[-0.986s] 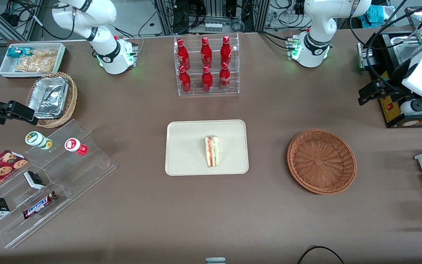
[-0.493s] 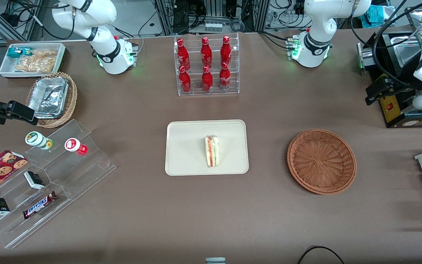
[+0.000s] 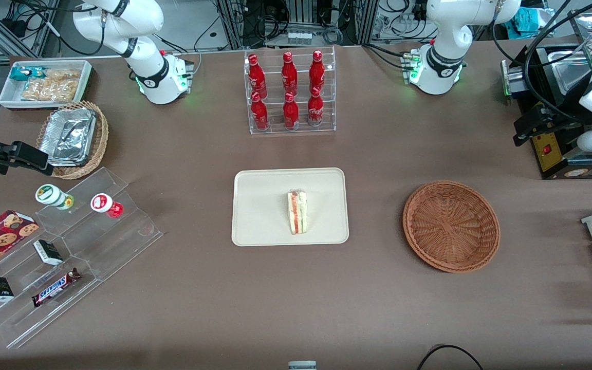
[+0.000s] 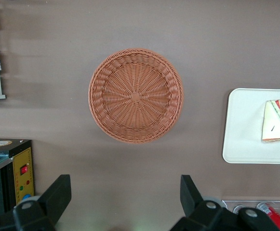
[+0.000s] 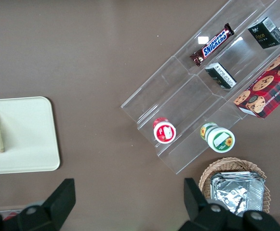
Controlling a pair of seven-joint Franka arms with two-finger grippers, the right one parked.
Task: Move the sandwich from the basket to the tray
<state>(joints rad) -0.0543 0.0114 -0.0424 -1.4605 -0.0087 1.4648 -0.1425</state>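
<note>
While sandwich (image 3: 297,211) lies on tray (image 3: 260,205) (upright), gripper (image 4: 125,195) well apart

The sandwich (image 3: 297,211) lay on the tray (image 3: 260,216) mid-table; the basket (image 3: 450,225) sat toward the working arm's end, the open-fingered gripper (image 4: 125,199) above the table's edge there.

I see the basket (image 3: 451,226) as reddish-brown woven wicker, ribbed and rough. The tray (image 3: 260,205) looks smooth, matt cream. The counter (image 3: 296,298) wears a dull brown matt cover. The hand (image 4: 125,202), fingers spread, over the counter's working-arm end, is matt black plastic.
</note>
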